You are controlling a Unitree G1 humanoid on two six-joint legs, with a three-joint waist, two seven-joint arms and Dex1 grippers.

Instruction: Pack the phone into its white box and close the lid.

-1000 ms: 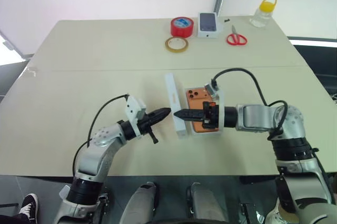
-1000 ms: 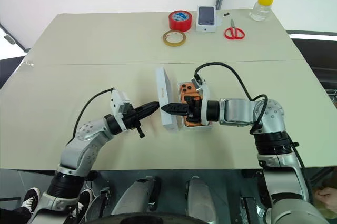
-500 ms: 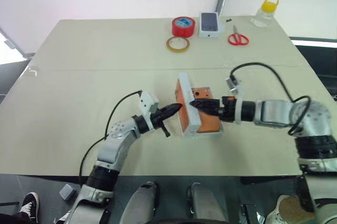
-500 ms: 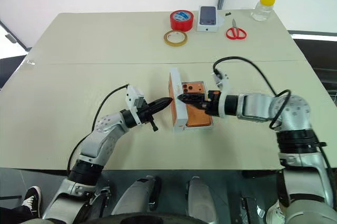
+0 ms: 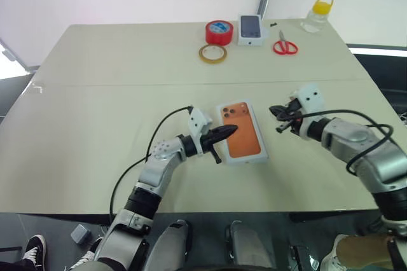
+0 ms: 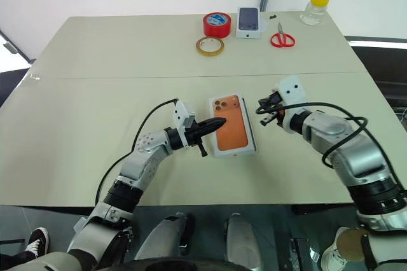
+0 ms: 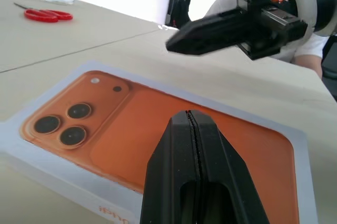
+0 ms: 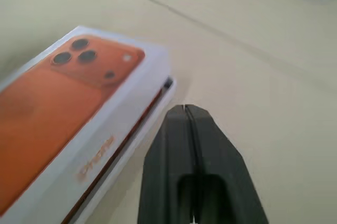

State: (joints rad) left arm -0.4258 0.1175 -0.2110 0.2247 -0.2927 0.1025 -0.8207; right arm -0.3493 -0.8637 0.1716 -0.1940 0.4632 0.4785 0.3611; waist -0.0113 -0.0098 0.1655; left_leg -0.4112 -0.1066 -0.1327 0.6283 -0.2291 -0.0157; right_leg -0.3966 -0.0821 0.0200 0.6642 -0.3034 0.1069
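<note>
Pressing nothing between them, your left hand (image 5: 227, 132) has its fingers together, the tips in past the left edge of the lid (image 5: 242, 132), over its orange face, low in the middle of the frame. Half a second ago that lid stood on its long edge with your hand leaning on it; now it lies flat, its printed orange face up, so the tipping push has done its work. In the right wrist view a thin dark seam runs along the lid's side, and one corner looks slightly lifted, so I judge it seated but perhaps not pressed fully home.

Your right hand (image 5: 277, 113) is also together and grips nothing. It was over the open box half a second ago and has since drawn off to the right, standing clear of the lid with bare counter (image 5: 114, 61) between them.

Under the lid, the box and phone are hidden; you can take them to be inside. That leaves the task nearly finished: a light press along the top would settle the seam.

Further out, at the top of the frame, lie the red tape (image 5: 219, 31), the tan tape ring (image 5: 213, 53), a small carton (image 5: 251, 29), scissors (image 5: 285, 46) and a bottle (image 5: 317, 14), all well apart from your work.
</note>
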